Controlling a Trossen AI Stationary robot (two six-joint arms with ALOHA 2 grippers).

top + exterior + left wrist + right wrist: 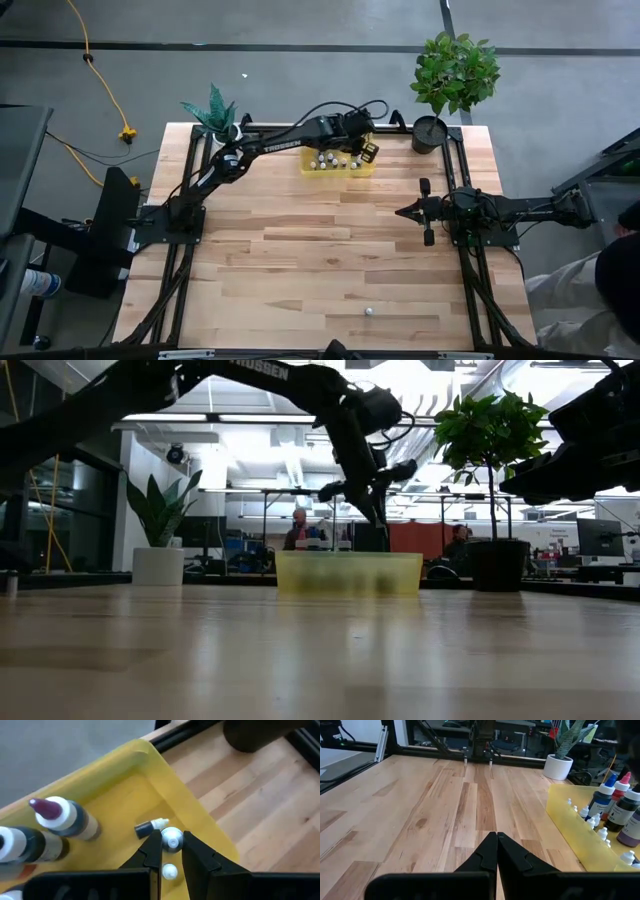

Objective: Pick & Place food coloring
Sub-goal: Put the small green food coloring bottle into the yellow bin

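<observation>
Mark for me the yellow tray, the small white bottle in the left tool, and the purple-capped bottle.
yellow tray (165, 780), left wrist view, bare side wall.
small white bottle (172, 839), left wrist view, its cap, between the fingers.
purple-capped bottle (46, 807), left wrist view, purple cap.

White lettering on the left arm reads "TROSSEN"; the bottle labels are too small to read.
</observation>
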